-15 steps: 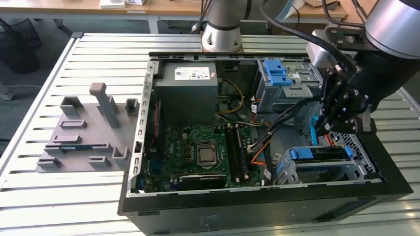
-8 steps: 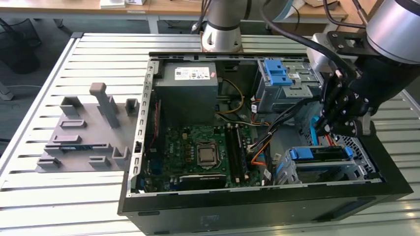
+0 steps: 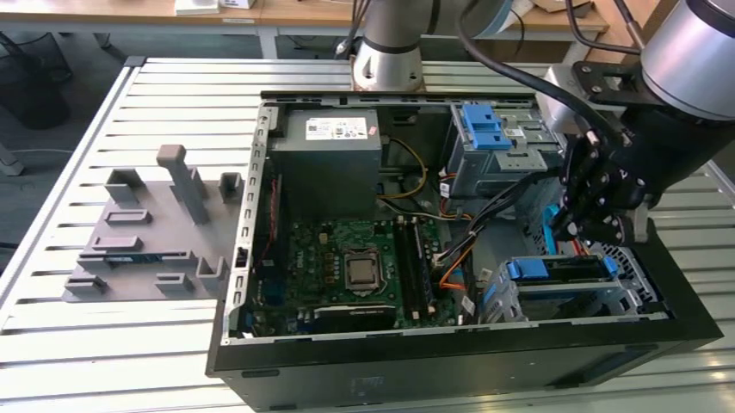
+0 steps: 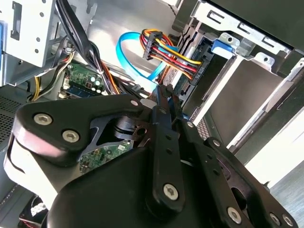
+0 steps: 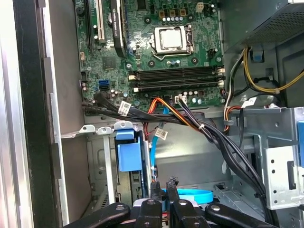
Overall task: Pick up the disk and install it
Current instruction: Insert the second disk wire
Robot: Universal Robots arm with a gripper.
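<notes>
An open computer case (image 3: 460, 353) fills the centre and right of the exterior view. At right, the gripper (image 3: 594, 225) hovers above the disk (image 3: 559, 269), seated in its lower-right bay. In the first wrist view its fingertips (image 5: 154, 186) sit nearly closed, holding a cable. Nearby cables (image 5: 223, 142) could snag.

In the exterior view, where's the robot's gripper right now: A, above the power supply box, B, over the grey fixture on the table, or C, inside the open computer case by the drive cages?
C: the gripper hangs inside the computer case, between the two blue-latched drive cages.
</notes>
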